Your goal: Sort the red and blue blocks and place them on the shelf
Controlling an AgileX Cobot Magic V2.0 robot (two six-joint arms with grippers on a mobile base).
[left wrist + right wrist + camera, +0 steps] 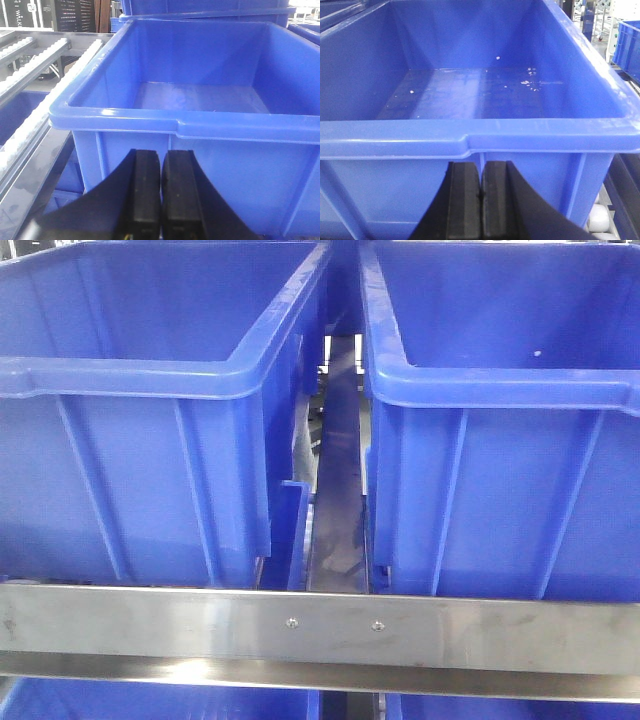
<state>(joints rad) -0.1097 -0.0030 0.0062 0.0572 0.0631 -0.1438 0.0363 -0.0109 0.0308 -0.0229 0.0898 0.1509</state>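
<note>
I can't find either block in any of my three views, so I cannot say where the red or the blue one lies. From the front camera both bins are cut off by the frame edges: the left bin (130,440) fills the left half, the right bin (500,440) the right half, and only a narrow dark gap between them shows a strip of the shelf floor; their insides are mostly out of sight from this low angle. Across the bottom of that view runs the shelf's front rail (320,630), brushed metal with two small screws, with the tops of more blue bins just peeking below it. My left wrist camera looks into a bin (200,95) whose floor holds nothing I can make out, and at the left of that frame I see white roller tracks (30,125), which the front view does not show. The left end effector (161,195) sits at the bottom centre, its two dark pads pressed almost together with nothing between them. The right wrist camera shows another bin (470,90) with only small white specks on its floor. The right end effector (481,200) is likewise closed up, gripping nothing.
</note>
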